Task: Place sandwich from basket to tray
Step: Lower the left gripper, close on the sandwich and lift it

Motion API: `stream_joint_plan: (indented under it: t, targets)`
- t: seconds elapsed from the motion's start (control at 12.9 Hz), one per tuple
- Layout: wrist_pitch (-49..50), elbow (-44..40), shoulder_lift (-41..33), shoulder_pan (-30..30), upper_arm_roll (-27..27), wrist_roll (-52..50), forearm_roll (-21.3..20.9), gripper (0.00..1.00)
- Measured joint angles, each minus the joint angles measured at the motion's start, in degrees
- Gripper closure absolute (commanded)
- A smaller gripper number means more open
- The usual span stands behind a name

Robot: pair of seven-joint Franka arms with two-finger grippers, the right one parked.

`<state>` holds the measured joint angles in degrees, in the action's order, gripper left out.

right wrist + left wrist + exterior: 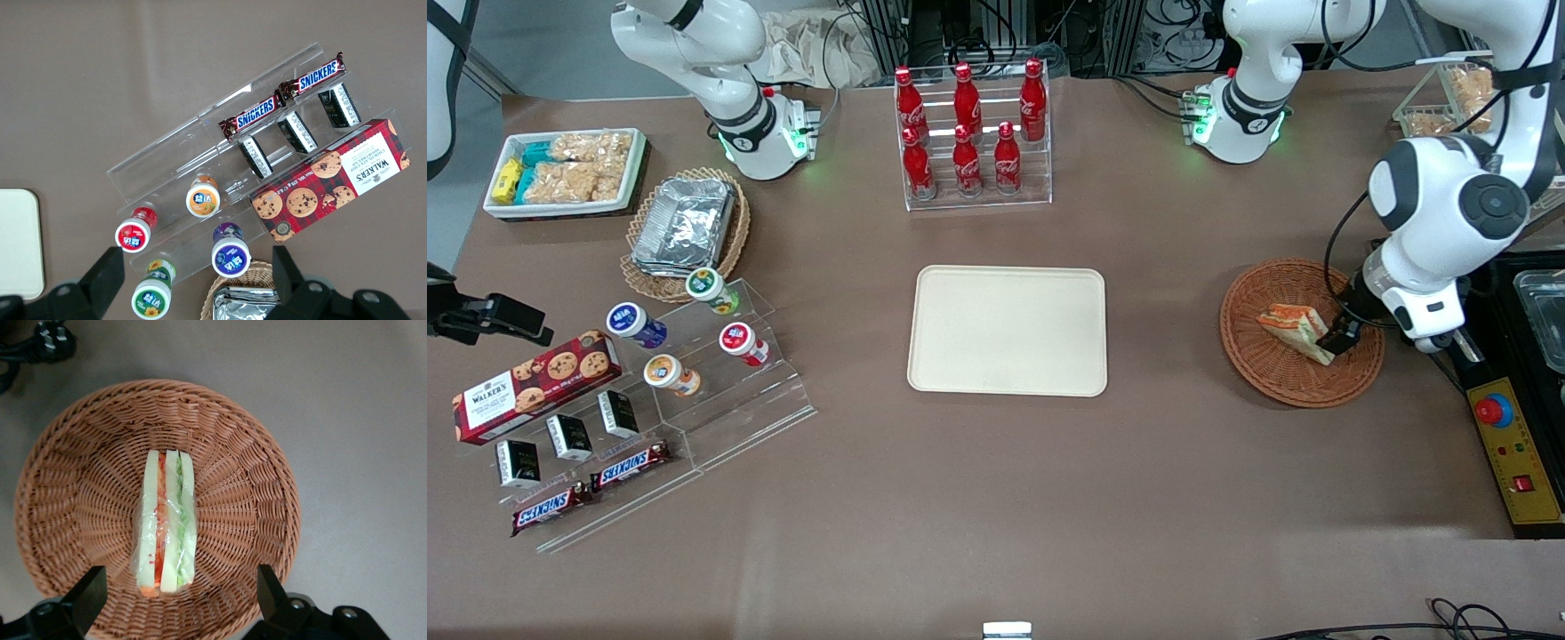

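The sandwich (1294, 327), a wrapped wedge of white bread with orange-red and green layers, lies in the round reddish-brown wicker basket (1303, 396) toward the working arm's end of the table. My left gripper (1338, 342) hangs low over the basket, just beside the sandwich. In the left wrist view the sandwich (167, 527) rests on edge in the basket (253, 453). The gripper (180, 597) is open, and its black fingers (88, 595) stand wide apart on either side of the sandwich's near end without touching it. The cream-beige tray (1007, 331) lies flat at mid-table.
A clear rack of red cola bottles (971, 133) stands farther from the front camera than the tray. A yellow control box with a red button (1513, 449) sits beside the basket. Toward the parked arm's end are a clear stepped shelf (720, 391) of snacks and a pale basket of foil containers (685, 227).
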<state>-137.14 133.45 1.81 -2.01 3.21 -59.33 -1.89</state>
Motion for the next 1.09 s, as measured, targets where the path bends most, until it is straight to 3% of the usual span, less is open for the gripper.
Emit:
stream_joint_plan:
  t: [0.39, 0.47, 0.54, 0.62, 1.09]
  targets:
    - [-14.59, 9.14, 3.3, 0.0, 0.0, -0.38, 0.0, 0.02]
    - [-16.87, 10.28, 4.12, 0.0, 0.0, -0.38, 0.0, 0.26]
    - [-18.74, 11.05, 5.03, 0.0, 0.0, -0.38, 0.0, 0.69]
    - [-19.8, 11.36, 5.78, 0.0, 0.0, -0.38, 0.0, 1.0]
    - [-20.16, 10.9, 5.77, -0.04, -0.08, 2.03, -0.47, 1.0]
